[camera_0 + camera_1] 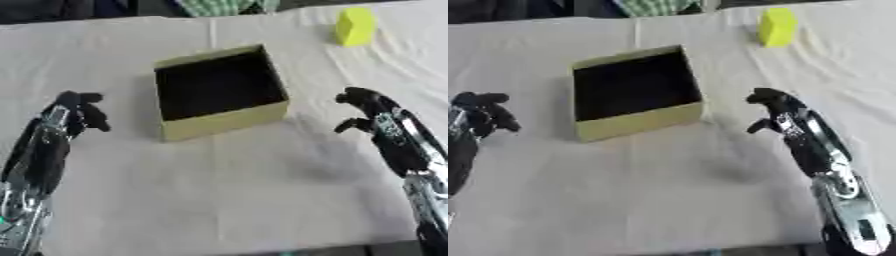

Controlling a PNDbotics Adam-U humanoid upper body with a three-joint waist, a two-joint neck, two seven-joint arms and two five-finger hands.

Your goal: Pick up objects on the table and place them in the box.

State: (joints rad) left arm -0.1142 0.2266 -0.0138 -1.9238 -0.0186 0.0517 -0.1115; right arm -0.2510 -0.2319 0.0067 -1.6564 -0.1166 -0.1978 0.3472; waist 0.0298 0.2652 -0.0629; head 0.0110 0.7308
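Cloth (219, 200), pale and creased, covers the whole table, and at the far edge a strip of green checked fabric (214, 6) shows beside dark shapes. An open box (220, 92) with olive cardboard walls and a dark inside stands at the middle, nothing visible in it. The only loose thing is a yellow block (355, 26), standing at the far right on rumpled cloth, well apart from the box. Nothing lies between the block and the box.

The right hand (367, 107) hovers right of the box, near its near right corner, fingers curled inward and holding nothing; the block sits far beyond it, up the table. The left hand (77, 114) hangs left of the box, fingers likewise curled and empty.

The right eye view shows more of the right forearm's silver parts (852, 210), while the left eye view shows the left arm (35, 160) at fuller length.
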